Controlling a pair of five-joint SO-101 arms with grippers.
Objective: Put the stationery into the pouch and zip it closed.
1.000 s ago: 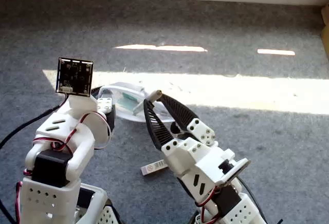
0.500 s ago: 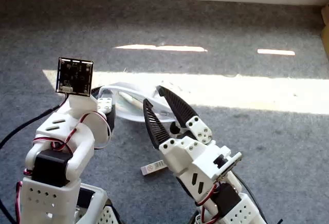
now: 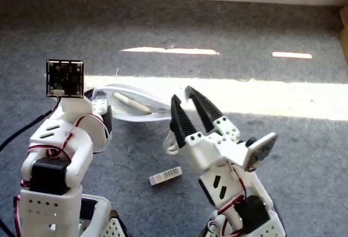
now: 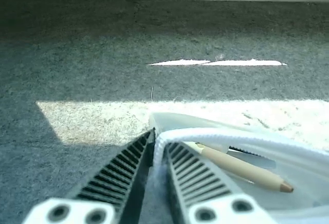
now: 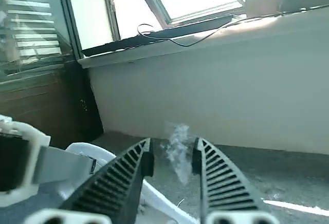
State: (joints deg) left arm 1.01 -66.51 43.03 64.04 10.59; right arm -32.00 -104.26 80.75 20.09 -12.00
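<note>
Right gripper (image 3: 182, 94) now sits further towards the right of the high view than one second ago. Then its tips were at the pouch mouth with a pale stick between them. It is now tilted upward, its black fingers are apart and it carries nothing (image 5: 172, 142). The left arm has shifted towards the left edge and has drawn the translucent white zip pouch (image 3: 138, 117) with it. The slim beige pen (image 3: 130, 102) now lies inside the pouch.

Left gripper (image 4: 156, 141) is clamped on the white zip edge of the pouch (image 4: 241, 137). The pouch lies left of centre in the high view, on the grey carpeted bench (image 3: 272, 155). The pen tip (image 4: 239, 166) rests close to the open mouth.

Hazards:
- The small white rectangular item with a printed label (image 3: 166, 175) lies outside the pouch, near the lower centre of the high view. Zipping now would probably leave the task incomplete.
- The item lies close to the base of the right arm, so the reach is probably cramped and the item may be knocked aside.
- The pouch is held at one edge only. Further dragging could collapse the mouth or let the pen slide out.
</note>
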